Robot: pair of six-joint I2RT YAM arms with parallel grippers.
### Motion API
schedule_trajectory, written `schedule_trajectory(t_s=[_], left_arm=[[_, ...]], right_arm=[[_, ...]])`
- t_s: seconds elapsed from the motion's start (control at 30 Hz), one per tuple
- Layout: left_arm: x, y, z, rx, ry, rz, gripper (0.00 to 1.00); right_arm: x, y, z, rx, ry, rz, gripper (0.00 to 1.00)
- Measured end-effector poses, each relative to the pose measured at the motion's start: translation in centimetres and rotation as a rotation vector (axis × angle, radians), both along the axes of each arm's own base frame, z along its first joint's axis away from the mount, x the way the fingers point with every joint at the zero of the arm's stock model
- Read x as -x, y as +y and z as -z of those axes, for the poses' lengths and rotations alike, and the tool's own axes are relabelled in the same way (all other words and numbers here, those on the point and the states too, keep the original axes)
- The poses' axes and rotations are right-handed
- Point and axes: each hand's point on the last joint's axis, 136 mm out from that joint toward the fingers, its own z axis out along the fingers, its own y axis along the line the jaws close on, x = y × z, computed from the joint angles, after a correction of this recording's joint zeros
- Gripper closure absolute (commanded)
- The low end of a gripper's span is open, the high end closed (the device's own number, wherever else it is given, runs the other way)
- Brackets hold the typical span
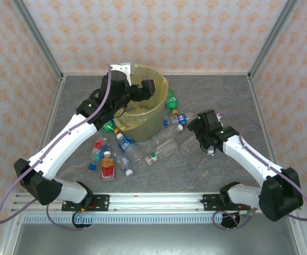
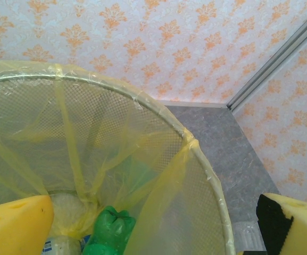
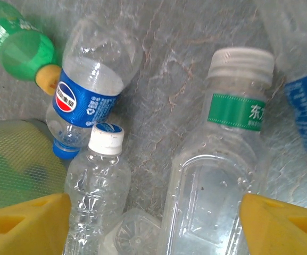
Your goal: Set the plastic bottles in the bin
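The bin point(image 1: 142, 114), round and lined with a yellow bag, stands at the back centre. My left gripper point(image 1: 145, 89) hangs over its mouth, open and empty. In the left wrist view a green bottle point(image 2: 108, 228) lies at the bottom of the bin point(image 2: 206, 175) between the wide yellow pads point(image 2: 15, 226). My right gripper point(image 1: 194, 135) is low over the bottles right of the bin. Its jaws point(image 3: 156, 223) are open and straddle a clear white-capped bottle point(image 3: 97, 191) and a clear green-labelled bottle point(image 3: 222, 175). Neither is lifted.
A Pepsi bottle point(image 3: 84, 90) and a green bottle point(image 3: 20, 48) lie just beyond, close to the bin's wall point(image 3: 9, 159). More bottles lie in front of the bin, among them a blue-labelled one point(image 1: 127, 146) and a red-labelled one point(image 1: 107, 166). Enclosure walls ring the table.
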Motion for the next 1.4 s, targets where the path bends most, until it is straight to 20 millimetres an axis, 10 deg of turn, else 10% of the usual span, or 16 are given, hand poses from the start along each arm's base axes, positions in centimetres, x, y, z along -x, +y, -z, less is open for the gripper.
schedule_trajectory(t_s=[0.67,1.4], left_arm=[[2.6,5.9,0.1,0.016,-0.06,-0.114,0.01],[3.3,6.6,-0.7,0.044,-0.08,-0.098,0.01]], right_arm=[[0.7,1.6,5.6,0.073,0.185,-0.03,0.16],[1.1,1.5,8.0,0.141,0.228,-0.099,0.35]])
